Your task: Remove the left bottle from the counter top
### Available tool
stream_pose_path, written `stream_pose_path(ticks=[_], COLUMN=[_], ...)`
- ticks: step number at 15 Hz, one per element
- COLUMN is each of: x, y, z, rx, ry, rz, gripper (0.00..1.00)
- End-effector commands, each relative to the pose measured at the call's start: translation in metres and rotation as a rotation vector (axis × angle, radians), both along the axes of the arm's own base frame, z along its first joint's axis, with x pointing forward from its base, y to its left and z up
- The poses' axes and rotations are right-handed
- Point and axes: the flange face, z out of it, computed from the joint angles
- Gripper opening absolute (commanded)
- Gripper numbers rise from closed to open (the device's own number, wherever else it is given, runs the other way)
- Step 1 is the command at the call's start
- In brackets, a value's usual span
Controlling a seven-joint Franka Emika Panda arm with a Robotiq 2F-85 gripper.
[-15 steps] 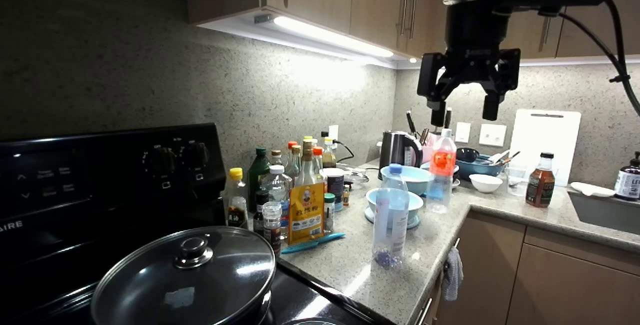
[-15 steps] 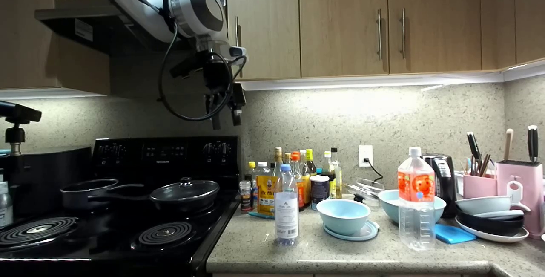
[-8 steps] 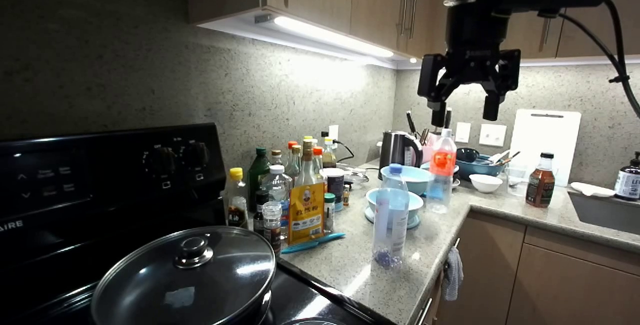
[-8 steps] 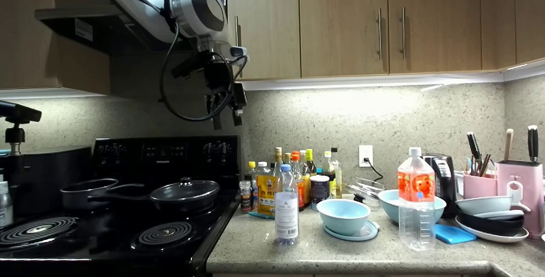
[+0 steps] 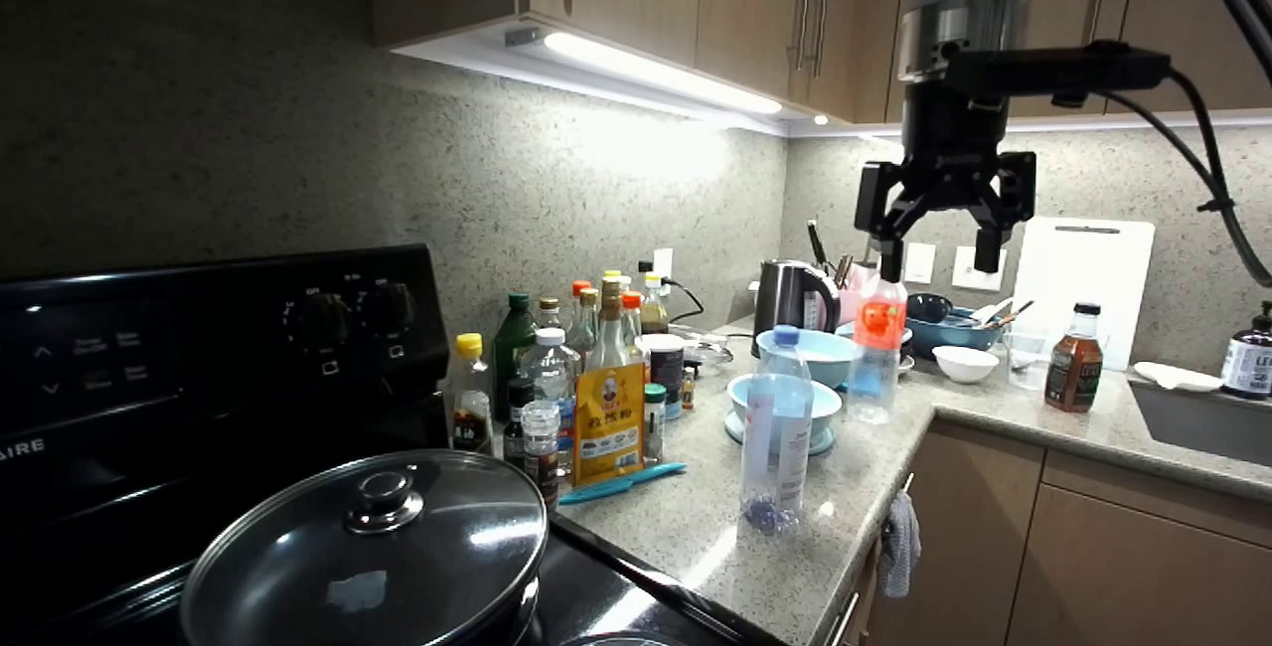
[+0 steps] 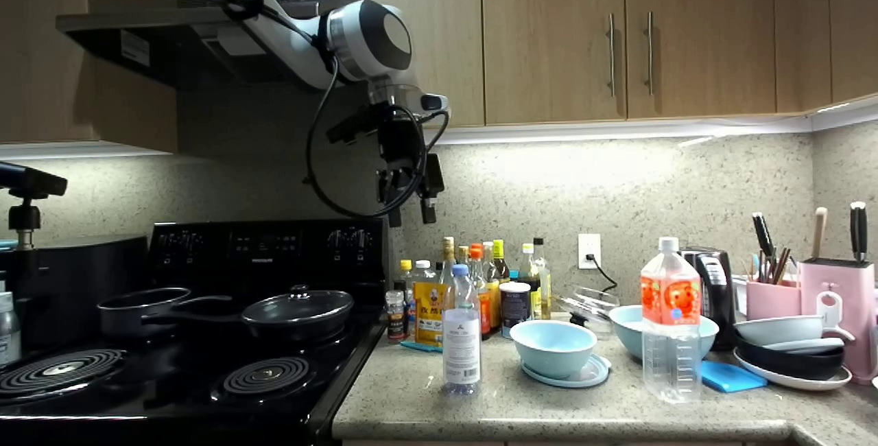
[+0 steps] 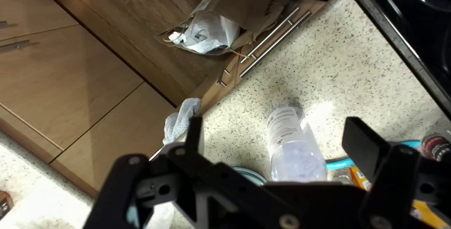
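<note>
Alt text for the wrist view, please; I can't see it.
Clear plastic bottle with a white label, upright on the speckled counter top, lower than the open gripper and framed between its jaws, not gripped. Black stove top at upper right; brown paper bag at top centre; grey cloth left of the bottle.

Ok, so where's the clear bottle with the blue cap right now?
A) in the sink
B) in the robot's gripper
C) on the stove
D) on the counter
D: in both exterior views the bottle stands upright on the counter, while the open gripper hangs higher up, not touching it.
</note>
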Motion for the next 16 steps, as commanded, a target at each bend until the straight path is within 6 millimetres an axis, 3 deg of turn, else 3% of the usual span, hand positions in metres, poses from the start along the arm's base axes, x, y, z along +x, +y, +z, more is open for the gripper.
stream_pose_path(ticks=[1, 3, 4, 9, 16], x=[0.017, 0.021, 0.015, 0.023, 0.029], y=[-0.03, -0.039, -0.035, -0.039, -0.029], z=[-0.02, -0.029, -0.026, -0.033, -0.037], rx=[0.047, 0.023, 0.02, 0.02, 0.343], ry=[0.055, 0.093, 0.06, 0.08, 0.219], rz=[0.02, -0.007, -0.011, -0.019, 0.048], gripper=[1.0, 1.0, 1.0, 1.0, 1.0])
